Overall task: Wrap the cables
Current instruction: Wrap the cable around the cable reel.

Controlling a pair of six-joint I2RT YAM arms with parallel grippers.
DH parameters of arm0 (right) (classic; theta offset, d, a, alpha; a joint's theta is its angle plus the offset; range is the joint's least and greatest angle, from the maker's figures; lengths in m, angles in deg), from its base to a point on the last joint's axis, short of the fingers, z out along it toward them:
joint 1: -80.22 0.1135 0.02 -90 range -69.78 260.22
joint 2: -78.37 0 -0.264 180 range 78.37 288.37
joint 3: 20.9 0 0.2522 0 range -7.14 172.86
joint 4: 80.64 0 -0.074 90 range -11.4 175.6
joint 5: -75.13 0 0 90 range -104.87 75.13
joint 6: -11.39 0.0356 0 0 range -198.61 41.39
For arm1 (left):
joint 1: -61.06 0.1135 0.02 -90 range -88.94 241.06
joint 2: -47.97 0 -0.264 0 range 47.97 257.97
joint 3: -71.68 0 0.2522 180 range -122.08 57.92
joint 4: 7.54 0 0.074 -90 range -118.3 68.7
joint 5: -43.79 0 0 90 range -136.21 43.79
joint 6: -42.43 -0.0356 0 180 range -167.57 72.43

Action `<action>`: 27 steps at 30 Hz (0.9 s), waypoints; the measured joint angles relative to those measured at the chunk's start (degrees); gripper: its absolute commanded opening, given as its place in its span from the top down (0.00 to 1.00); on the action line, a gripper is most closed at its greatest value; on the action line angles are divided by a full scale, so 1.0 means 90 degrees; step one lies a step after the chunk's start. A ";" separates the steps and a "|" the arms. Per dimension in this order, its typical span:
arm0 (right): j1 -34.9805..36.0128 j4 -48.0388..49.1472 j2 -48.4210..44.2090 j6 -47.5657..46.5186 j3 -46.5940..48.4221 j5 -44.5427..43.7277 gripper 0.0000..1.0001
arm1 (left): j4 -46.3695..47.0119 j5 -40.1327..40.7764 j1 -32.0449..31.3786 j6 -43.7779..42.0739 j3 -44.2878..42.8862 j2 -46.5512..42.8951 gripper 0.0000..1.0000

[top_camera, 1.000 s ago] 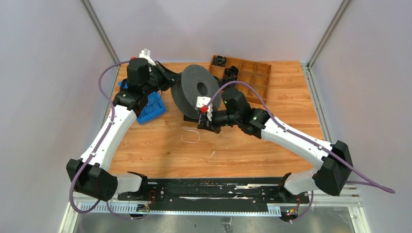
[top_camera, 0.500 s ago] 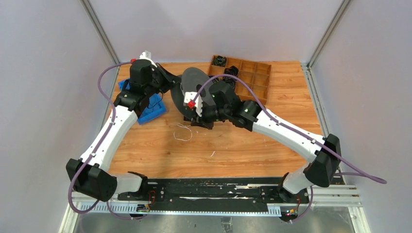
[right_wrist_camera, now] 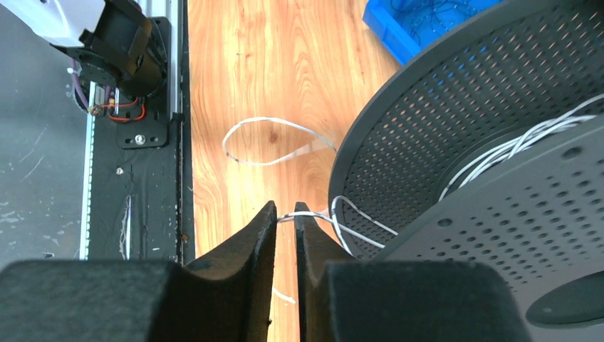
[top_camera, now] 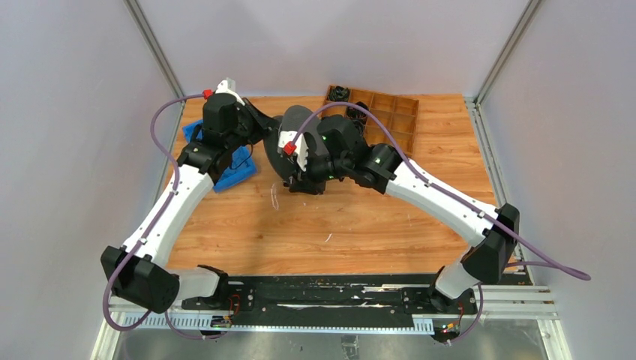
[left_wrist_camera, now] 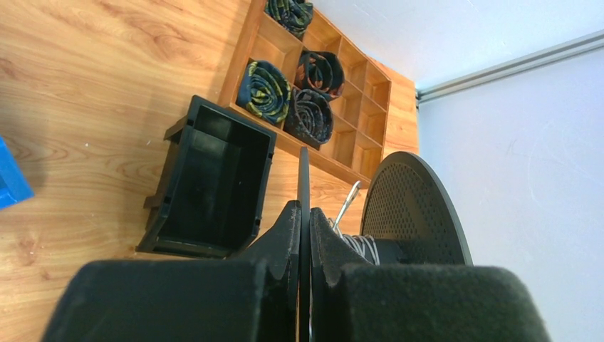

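Slightly open at the thin white cable is the right claw; left claw is clamped on the black spool rim.

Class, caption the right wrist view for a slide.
Right gripper slightly open at thin white wire that runs onto a perforated black spool over the wooden table.

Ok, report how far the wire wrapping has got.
Done: several turns of wire sit on the spool. In hand: the left gripper clamps the spool's flange; the right gripper, jaws slightly open, has the wire loose at its fingertips. To do: a loose loop on the table.
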 measured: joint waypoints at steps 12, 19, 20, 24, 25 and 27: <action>0.0051 -0.0034 -0.0457 -0.0345 -0.0318 -0.0367 0.56 | 0.0211 -0.0204 0.0012 0.0053 0.0083 -0.0002 1.00; 0.0034 -0.0061 -0.1362 -0.1037 -0.1348 -0.0750 0.54 | 0.0291 -0.0588 0.0330 0.0299 0.0019 -0.0002 1.00; -0.0010 -0.0027 -0.1547 -0.1100 -0.1569 -0.0770 0.53 | 0.0333 -0.0675 0.0386 0.0345 0.0015 -0.0002 1.00; -0.0597 0.0240 -0.2249 -0.1103 -0.2365 -0.0668 0.52 | 0.0661 -0.1202 0.0602 0.0627 0.0012 -0.0002 0.99; -0.0843 0.0345 -0.2404 -0.1061 -0.2533 -0.0627 0.52 | 0.0770 -0.1328 0.0646 0.0709 0.0012 -0.0002 1.00; -0.1498 0.0670 -0.2739 -0.0869 -0.2914 -0.0505 0.51 | 0.1069 -0.1610 0.0731 0.0894 0.0015 -0.0002 1.00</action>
